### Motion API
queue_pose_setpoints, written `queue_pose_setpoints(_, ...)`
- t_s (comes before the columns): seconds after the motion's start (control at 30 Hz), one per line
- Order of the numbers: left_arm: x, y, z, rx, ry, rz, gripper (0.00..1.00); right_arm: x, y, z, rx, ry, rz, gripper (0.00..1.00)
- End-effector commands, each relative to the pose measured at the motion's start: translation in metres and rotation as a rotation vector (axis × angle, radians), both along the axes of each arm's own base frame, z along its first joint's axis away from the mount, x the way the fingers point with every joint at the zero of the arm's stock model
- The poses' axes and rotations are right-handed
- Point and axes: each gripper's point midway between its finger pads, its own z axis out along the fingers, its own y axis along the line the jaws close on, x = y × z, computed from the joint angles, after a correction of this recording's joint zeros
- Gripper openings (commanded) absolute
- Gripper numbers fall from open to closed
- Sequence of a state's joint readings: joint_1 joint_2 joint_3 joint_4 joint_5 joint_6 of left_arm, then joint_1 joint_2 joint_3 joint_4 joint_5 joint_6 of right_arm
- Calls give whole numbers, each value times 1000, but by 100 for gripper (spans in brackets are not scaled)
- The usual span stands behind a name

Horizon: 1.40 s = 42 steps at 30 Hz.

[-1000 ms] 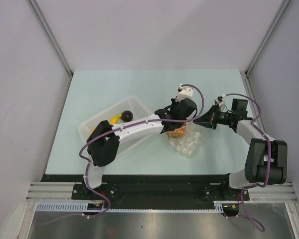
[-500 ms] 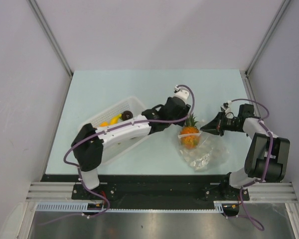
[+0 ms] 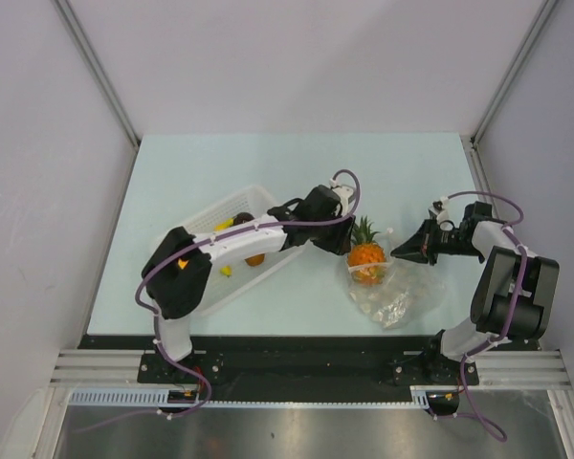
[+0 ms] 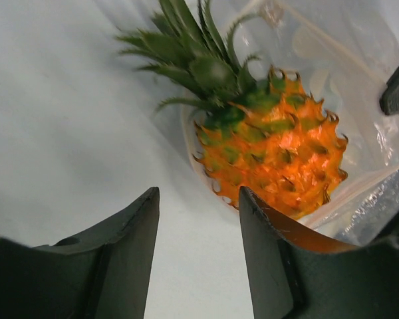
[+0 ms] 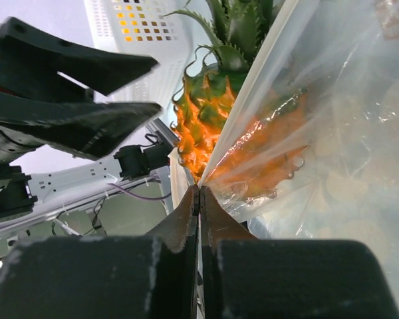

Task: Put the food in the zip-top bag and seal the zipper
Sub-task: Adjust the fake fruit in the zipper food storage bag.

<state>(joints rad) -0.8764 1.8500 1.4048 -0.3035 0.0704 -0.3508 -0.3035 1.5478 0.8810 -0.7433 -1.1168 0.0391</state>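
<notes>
Pineapple (image 3: 366, 258) lies at the mouth of the bag (image 3: 399, 298). Its orange body is partly inside the clear plastic and its green crown sticks out toward the far side of the counter (image 3: 220, 163). The rest of the bag lies crumpled on the counter, nearer the arm bases than the fruit.

The zipper (image 5: 253, 80) runs as a whitish strip along the bag's open edge, right against the pineapple. R pincer (image 3: 402, 251) is fully closed, pinching that edge of the bag and holding it up off the counter, w/ the fruit just beyond its tips.

L pincer (image 4: 198, 196) sits just beside the pineapple on the side away from the R one. Its fingers are apart w/ nothing between them, and it isn't touching the fruit.

The basket (image 3: 252, 196) is farther left, under the L arm. Orange, yellow and dark round pieces show in it. The arm hides part of the basket's inside, so can't tell what else is in there.
</notes>
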Motion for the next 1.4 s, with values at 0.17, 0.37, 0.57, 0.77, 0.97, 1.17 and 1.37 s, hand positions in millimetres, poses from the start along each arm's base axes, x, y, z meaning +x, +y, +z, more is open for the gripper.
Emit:
queue_pose_setpoints(0.17,-39,-25,-35,-80,248,-81,53,6,-6,-4,-42,-8,9,0)
queue_pose_setpoints(0.37,-47,-27,-47,-90,307,-87,44,6,-3,-4,-31,-10,17,0)
queue_pose_setpoints(0.57,-46,-35,-43,-108,295,-125,4,4,10,4,-6,-34,62,0)
queue_pose_setpoints(0.77,-31,-30,-21,-85,166,-141,0,3,31,19,4,-103,164,0)
queue_pose_setpoints(0.97,-13,-18,26,-31,-122,-152,0,1,36,31,-41,-163,204,0)
queue_pose_setpoints(1.17,-8,-7,61,-17,-278,-158,0,-1,32,44,-86,-220,214,0)
queue_pose_setpoints(1.37,-10,3,96,-1,-431,-174,0,2,27,48,-125,-268,223,0)
